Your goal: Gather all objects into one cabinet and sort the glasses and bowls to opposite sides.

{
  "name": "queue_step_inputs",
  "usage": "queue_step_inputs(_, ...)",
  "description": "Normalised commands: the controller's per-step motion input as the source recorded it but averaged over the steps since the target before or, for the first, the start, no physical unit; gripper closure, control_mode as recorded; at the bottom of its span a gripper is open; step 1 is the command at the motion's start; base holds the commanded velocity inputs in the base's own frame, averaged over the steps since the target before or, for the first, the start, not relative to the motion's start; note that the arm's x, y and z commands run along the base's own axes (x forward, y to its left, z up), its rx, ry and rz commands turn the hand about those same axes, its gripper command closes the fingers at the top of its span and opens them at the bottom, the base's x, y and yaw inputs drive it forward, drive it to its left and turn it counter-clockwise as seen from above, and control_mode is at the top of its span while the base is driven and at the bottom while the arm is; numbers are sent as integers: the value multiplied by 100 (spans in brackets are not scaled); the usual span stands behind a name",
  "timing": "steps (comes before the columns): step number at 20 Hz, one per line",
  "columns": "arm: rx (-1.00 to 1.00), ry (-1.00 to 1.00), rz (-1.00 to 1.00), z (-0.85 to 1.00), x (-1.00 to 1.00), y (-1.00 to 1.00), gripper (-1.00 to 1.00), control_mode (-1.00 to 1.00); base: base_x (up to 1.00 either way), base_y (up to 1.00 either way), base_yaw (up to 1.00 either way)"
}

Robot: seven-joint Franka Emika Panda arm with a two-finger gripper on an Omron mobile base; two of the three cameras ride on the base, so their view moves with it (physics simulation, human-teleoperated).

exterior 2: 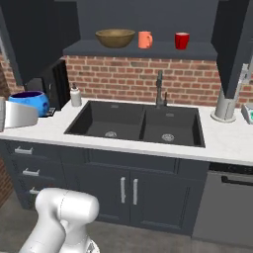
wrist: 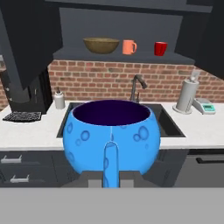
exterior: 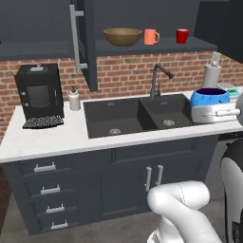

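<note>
My gripper [wrist: 111, 181] is clamped on the blue bowl [wrist: 111, 138], held above the sink [exterior: 137, 116]. No writing is readable on it. The wooden bowl [exterior: 122, 36], orange mug [exterior: 151, 36] and red mug [exterior: 182, 35] stand in the open cabinet [exterior: 156, 46].

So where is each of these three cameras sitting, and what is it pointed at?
Left base view: behind the arm's left, facing the sink; white arm low right, blue bowl held.
Right base view: behind its right, same sink; arm low left.
Hand view: on the hand, behind the gripper shut on the bowl.
All share the open cabinet with wooden bowl.
</note>
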Motion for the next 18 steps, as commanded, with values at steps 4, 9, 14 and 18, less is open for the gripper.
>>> queue_step_inputs(4, 0, 0, 0, 0, 0, 0, 100, 100, 57, 0, -3)
queue_step_inputs(9, 0, 0, 0, 0, 0, 0, 100, 100, 92, -17, -3)
queue_step_inputs(14, 0, 0, 0, 0, 0, 0, 100, 100, 94, -35, 0)
queue_step_inputs(18, 0, 0, 0, 0, 0, 0, 100, 100, 56, -61, -1)
